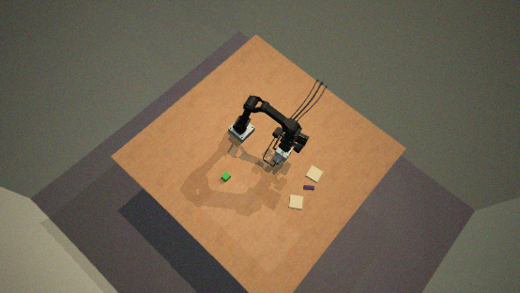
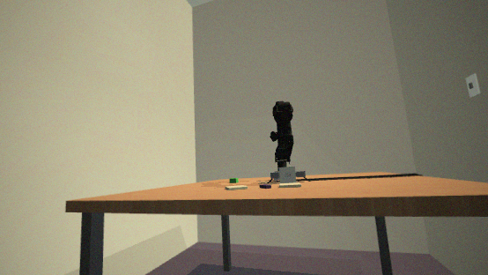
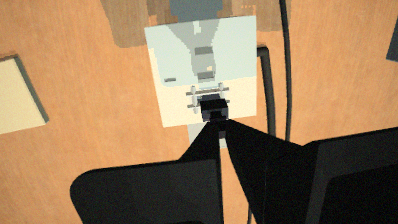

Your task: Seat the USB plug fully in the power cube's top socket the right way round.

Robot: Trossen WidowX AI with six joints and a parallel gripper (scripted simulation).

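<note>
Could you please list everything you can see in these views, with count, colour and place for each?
table: one, orange-brown top on dark legs, fills the middle of the room
power cube: one, pale grey-white, on the table under the gripper
USB plug: one, black, over the cube's top, held between the fingers
cables: three, black, running from near the cube to the table's far edge
green block: one, on the table, apart from the cube
cream tiles: two, flat on the table, near the cube
purple block: one, small, between the two tiles
wall plate: one, white, on the right wall
arm: one, black, on a grey base
gripper: one, black, shut on the plug
</note>
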